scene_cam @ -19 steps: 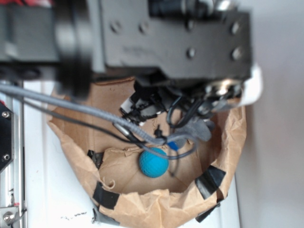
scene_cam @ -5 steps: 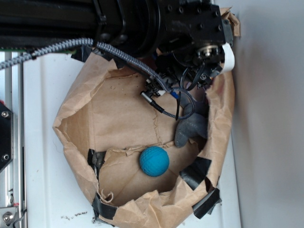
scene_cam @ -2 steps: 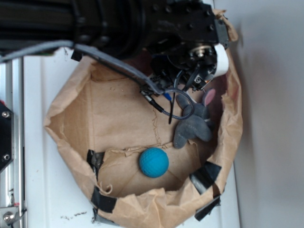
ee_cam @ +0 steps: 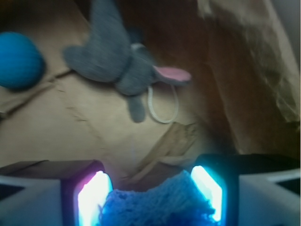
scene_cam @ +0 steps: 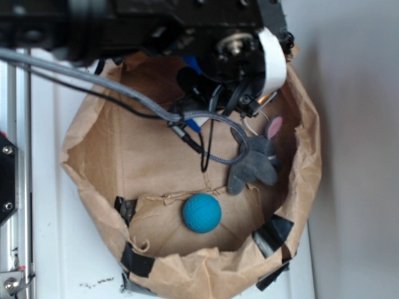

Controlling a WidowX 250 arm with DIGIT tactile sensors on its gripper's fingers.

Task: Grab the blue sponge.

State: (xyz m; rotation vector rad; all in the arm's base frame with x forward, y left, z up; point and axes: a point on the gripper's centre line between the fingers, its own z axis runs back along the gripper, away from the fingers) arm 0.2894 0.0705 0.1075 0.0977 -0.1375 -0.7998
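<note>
Across the middle of the exterior view spreads a brown paper bag [scene_cam: 100, 162] lying open, its rim torn and patched with strips of black tape [scene_cam: 272, 235] along the near edge. It rests on a white surface [scene_cam: 56, 261], with a metal rail [scene_cam: 12, 205] at the far left. Over the bag's far rim hangs the black robot arm [scene_cam: 156, 25], with grey and black cables [scene_cam: 124, 93] looping down into the bag.

At the arm's end, the gripper [ee_cam: 150, 197] is closed on the blue sponge [ee_cam: 155, 202]: the wrist view shows the fuzzy deep-blue block pressed between the two fingers [ee_cam: 91, 197], whose inner faces glow cyan, held above the paper floor. In the exterior view only a sliver of blue [scene_cam: 192, 64] shows beneath the gripper at the bag's far side.

Right of centre on the bag floor lies a grey toy rabbit [scene_cam: 252, 165] with a pink ear and a thin white loop at its head. Nearer, and a little left of it, sits a round teal ball [scene_cam: 201, 213], apart from the rabbit.
</note>
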